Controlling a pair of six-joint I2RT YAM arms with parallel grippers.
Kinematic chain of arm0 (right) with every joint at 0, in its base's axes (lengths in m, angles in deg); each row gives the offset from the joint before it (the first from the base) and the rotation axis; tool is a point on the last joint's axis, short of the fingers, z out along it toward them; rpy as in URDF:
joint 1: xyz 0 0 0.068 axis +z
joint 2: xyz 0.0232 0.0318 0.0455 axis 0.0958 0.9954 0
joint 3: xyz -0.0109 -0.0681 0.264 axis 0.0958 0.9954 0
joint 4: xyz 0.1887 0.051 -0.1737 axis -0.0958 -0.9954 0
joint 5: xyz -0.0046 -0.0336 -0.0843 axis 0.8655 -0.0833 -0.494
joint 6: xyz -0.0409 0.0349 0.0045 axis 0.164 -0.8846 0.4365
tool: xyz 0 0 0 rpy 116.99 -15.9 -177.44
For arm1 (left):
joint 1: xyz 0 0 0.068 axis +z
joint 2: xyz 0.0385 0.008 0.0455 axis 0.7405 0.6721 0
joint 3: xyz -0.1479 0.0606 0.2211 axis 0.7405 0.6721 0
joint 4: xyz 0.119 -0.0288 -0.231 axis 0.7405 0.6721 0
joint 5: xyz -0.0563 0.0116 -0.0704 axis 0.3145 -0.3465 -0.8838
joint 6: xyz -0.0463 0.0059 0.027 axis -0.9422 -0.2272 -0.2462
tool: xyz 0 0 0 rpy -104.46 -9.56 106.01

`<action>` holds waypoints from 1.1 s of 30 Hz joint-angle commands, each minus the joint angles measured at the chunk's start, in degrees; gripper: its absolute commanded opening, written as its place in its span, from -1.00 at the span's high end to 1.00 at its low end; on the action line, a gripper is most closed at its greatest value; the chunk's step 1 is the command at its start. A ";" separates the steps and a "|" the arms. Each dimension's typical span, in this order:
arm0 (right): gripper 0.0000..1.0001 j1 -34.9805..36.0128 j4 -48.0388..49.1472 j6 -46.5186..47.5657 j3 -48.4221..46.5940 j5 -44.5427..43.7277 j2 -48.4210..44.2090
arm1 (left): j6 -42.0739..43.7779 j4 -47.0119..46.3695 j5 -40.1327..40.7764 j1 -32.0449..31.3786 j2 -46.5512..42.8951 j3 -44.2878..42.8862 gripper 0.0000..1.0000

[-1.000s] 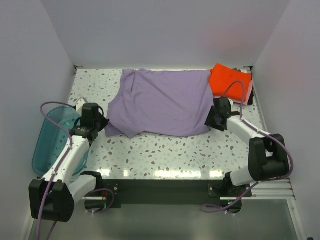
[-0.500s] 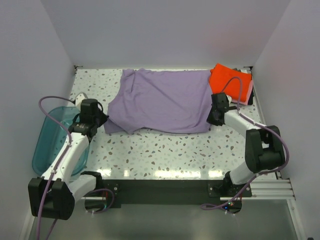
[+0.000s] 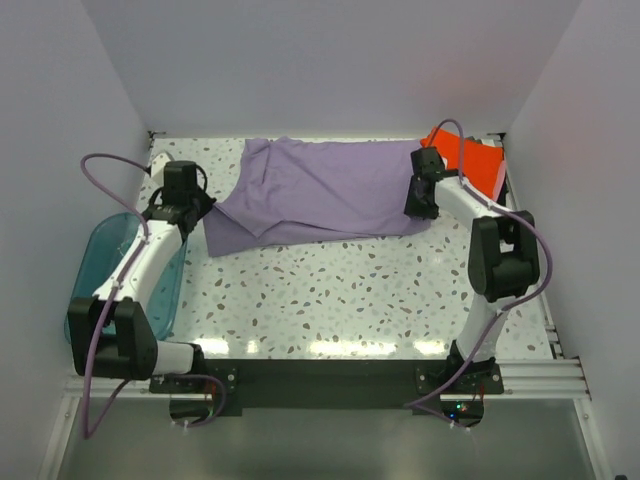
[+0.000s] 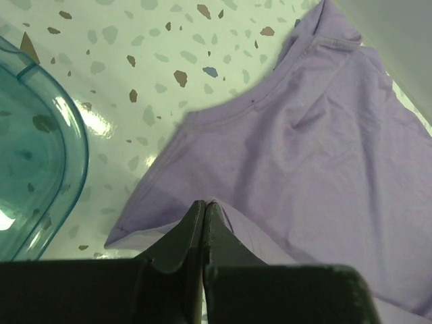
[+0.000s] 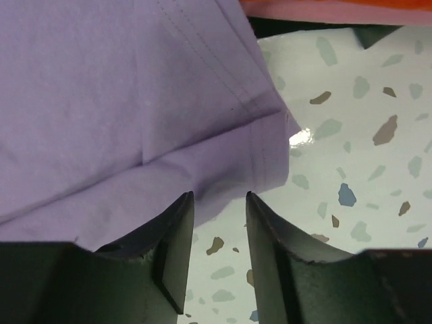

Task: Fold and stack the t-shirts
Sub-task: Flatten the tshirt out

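Top external view, from the left: we record a teal tub (image 3: 100,270) at the left edge of the speckled tabletop (image 3: 350,290). Just beside it, the left tool (image 3: 200,212) sits at the near-left corner of the lavender t-shirt (image 3: 320,195). On the left wrist view its fingers are pressed together at the tips, clenched on a fold of that shirt's edge.

The lavender t-shirt lies spread and wrinkled across the far middle of the tabletop.

At the shirt's right edge we note the right tool (image 3: 420,208). The right wrist view shows its fingers parted, released, with the shirt's stitched hem lying just beyond their tips.

Farthest right, the orange-red t-shirt (image 3: 475,165) lies folded in the far right corner, touching the lavender one. A pink layer (image 5: 324,12) and a dark one show beneath it.
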 commanded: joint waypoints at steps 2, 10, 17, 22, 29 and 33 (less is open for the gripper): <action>-0.02 0.18 -2.05 0.60 -3.46 2.13 1.70 | 2.54 -3.68 1.33 1.31 6.69 -5.86 1.00; -0.16 -0.35 3.66 -3.27 7.87 -2.00 -9.02 | 1.93 -3.59 0.71 1.66 9.96 -6.93 1.00; -0.04 -1.84 7.44 -4.15 13.51 -1.92 -11.85 | 1.66 -3.24 0.54 2.10 9.52 -6.75 1.00; 0.07 -3.60 9.55 -3.36 11.67 1.59 -6.93 | 1.58 -3.06 -0.08 2.10 9.52 -6.66 1.00; 0.08 -4.31 14.21 -3.80 10.08 4.24 -1.91 | 1.66 -3.15 -0.78 2.19 9.00 -6.57 1.00; 0.08 -4.31 15.62 -4.06 10.07 3.62 -1.12 | 1.66 -2.89 -1.05 2.19 8.47 -6.22 1.00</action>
